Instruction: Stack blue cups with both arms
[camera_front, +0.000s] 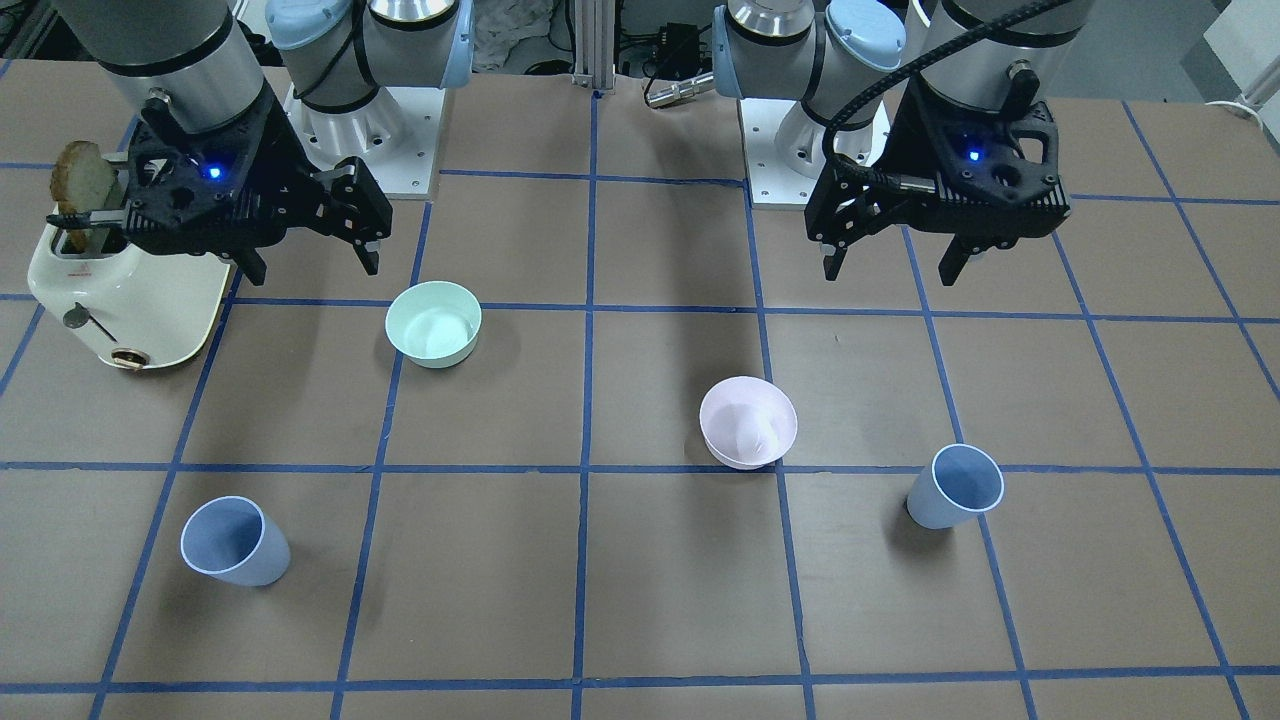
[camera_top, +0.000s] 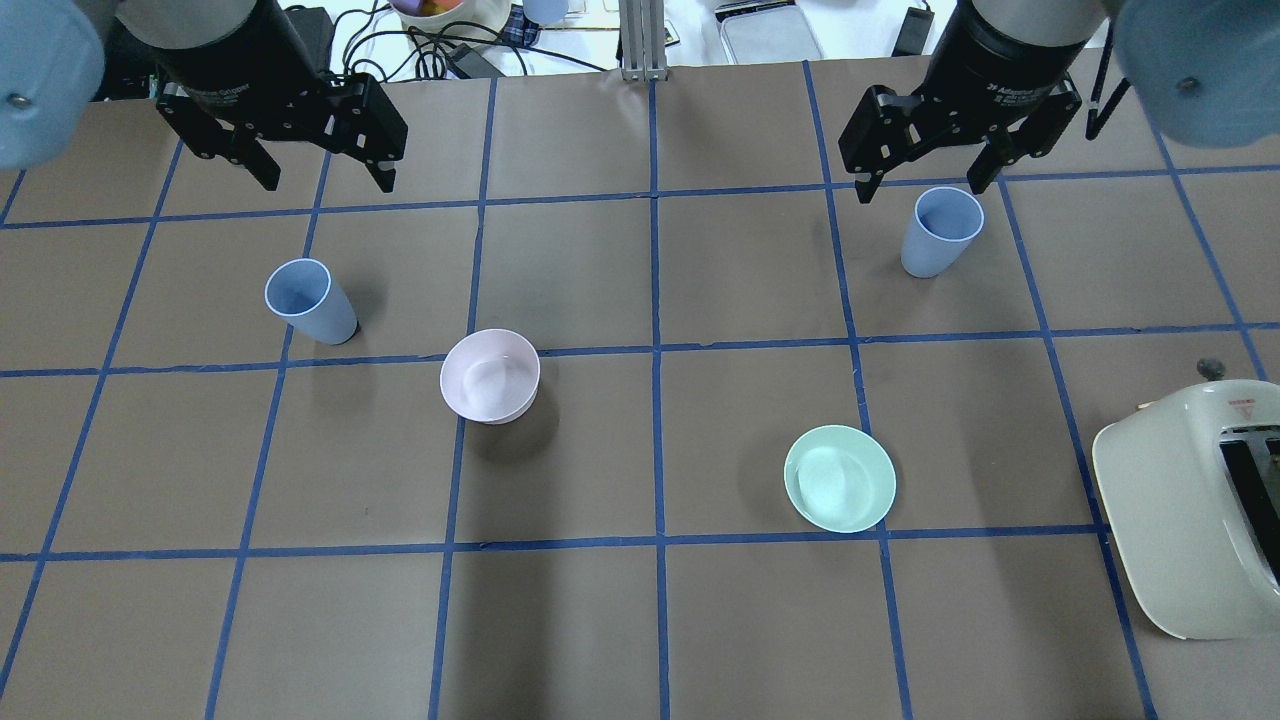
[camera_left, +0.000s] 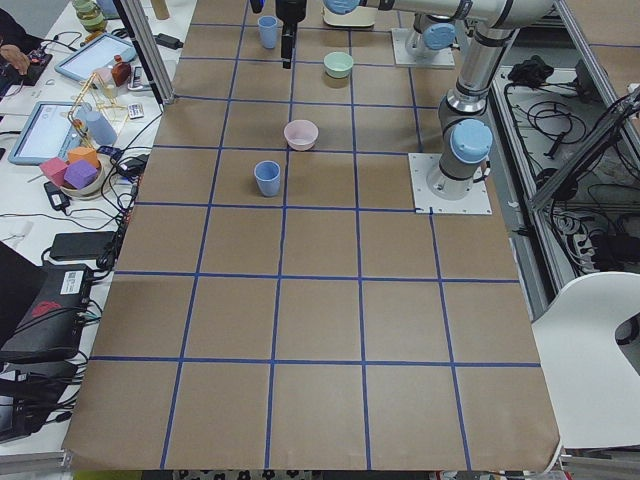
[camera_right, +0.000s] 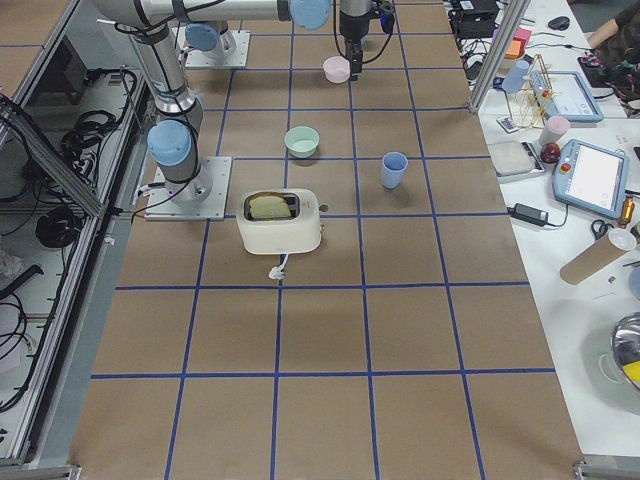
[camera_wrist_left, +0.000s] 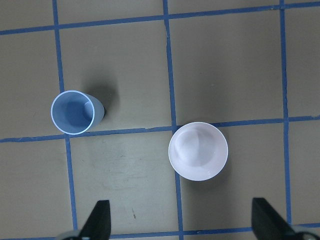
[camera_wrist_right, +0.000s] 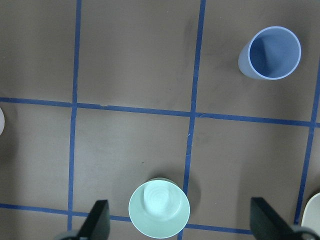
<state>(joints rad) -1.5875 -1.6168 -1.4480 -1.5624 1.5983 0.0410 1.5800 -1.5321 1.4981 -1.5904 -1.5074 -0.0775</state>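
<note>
Two pale blue cups stand upright and far apart on the brown table. One blue cup (camera_top: 308, 300) (camera_wrist_left: 74, 112) is on my left side, beside the pink bowl. The other blue cup (camera_top: 938, 232) (camera_wrist_right: 272, 52) is on my right side. My left gripper (camera_top: 315, 170) (camera_front: 890, 265) is open and empty, high above the table, back from the left cup. My right gripper (camera_top: 925, 180) (camera_front: 305, 260) is open and empty, high above the table on my side of the right cup.
A pink bowl (camera_top: 490, 375) (camera_wrist_left: 198, 151) sits right of the left cup. A mint-green bowl (camera_top: 840, 478) (camera_wrist_right: 159, 209) sits nearer me on the right. A cream toaster (camera_top: 1200, 500) holding a slice of toast (camera_front: 85, 180) stands at the right edge.
</note>
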